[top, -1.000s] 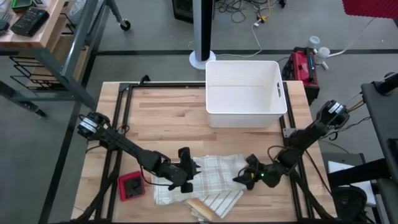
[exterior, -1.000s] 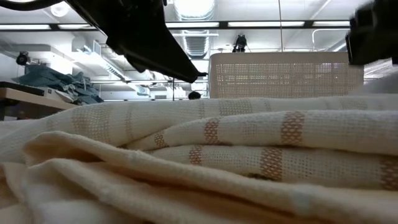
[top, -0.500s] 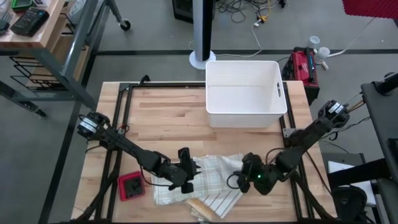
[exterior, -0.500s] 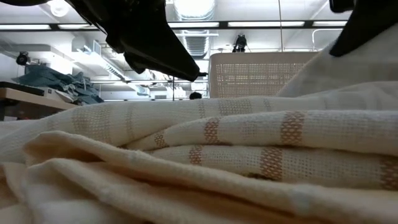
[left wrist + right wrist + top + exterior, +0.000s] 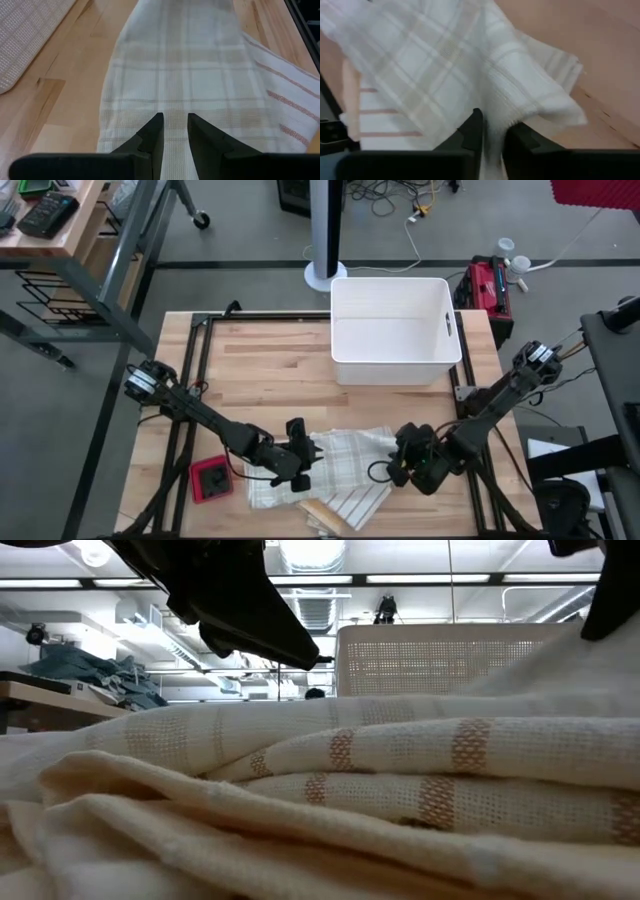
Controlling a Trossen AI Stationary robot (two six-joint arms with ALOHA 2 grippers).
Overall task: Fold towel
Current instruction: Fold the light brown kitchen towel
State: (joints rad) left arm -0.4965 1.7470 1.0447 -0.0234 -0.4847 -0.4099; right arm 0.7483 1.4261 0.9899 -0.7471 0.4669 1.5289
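From above, the towel (image 5: pixel 335 475) lies rumpled on the wooden table (image 5: pixel 270 370) at about six o'clock from the white bin (image 5: pixel 393 330). The left gripper (image 5: pixel 301 457) hovers above the towel's nine-o'clock part; the right gripper (image 5: pixel 400 465) is at its three-o'clock corner. A red and black device (image 5: pixel 211 479) rests at nine o'clock of the towel, near the left arm. A striped cloth (image 5: pixel 335 510) lies partly under the towel at six o'clock.

At table height, folds of the towel (image 5: pixel 330 800) fill the foreground, with the bin's wall (image 5: pixel 450 660) behind at twelve o'clock; dark arm parts hang above, probably the left arm's.

In the left wrist view, the left gripper (image 5: pixel 174 131) hovers above the towel (image 5: pixel 180 75), its fingers (image 5: pixel 152 135) narrowly apart with nothing held between them.

In the right wrist view, the right gripper (image 5: pixel 491 131) clamps a lifted fold of the towel (image 5: pixel 460 65), fingers (image 5: pixel 472 130) pressed close around it.
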